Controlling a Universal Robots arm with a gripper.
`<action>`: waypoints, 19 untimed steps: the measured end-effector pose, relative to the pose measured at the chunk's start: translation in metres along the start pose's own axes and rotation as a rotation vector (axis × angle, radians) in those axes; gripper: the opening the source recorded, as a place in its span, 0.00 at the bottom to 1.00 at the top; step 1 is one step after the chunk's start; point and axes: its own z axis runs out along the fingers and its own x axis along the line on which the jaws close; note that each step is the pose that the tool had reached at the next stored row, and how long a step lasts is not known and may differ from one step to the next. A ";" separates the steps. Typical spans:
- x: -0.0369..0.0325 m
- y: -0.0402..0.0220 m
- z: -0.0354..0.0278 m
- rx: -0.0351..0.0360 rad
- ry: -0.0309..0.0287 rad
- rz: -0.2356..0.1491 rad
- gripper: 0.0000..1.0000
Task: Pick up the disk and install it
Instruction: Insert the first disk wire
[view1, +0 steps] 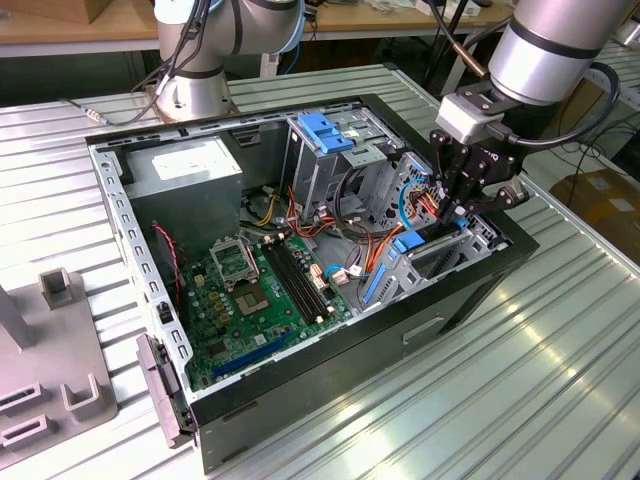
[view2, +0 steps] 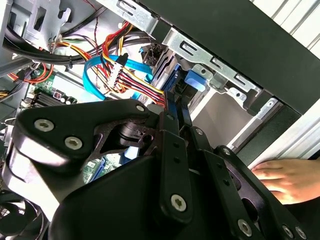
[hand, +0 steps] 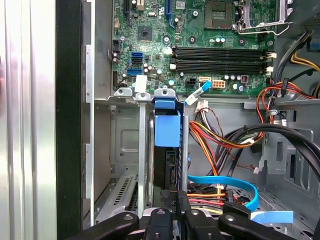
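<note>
Blue-railed and edge-on, the flat grey metal disk (hand: 166, 150) stood partly sunk in the metal drive bay at the corner of the open black computer case (view1: 470, 290), with the black tool (view1: 462, 205) closed on its upper edge. Judging from the orange, red and light-blue cables (hand: 220, 187) bunched just beside the bay, a tilted disk could have jammed against the bay wall or snagged a wire. A person's hand (view2: 290, 180) rested by the case on the ridged metal counter (view1: 560, 380), near enough to be struck.

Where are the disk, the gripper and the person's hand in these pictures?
disk (hand: 166, 131), first wrist view, on its bright blue end tab.
gripper (view1: 462, 205), exterior view, between its fingertips above the case's front corner.
hand (view2: 287, 179), second wrist view, on the back of the hand beside the case.
</note>
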 end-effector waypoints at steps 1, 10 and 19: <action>0.0000 0.0000 0.0000 -0.0002 0.0000 0.000 0.16; 0.0000 -0.0011 0.0001 -0.0009 -0.0003 -0.005 0.16; 0.0003 -0.0010 0.0011 -0.0009 -0.0001 -0.005 0.16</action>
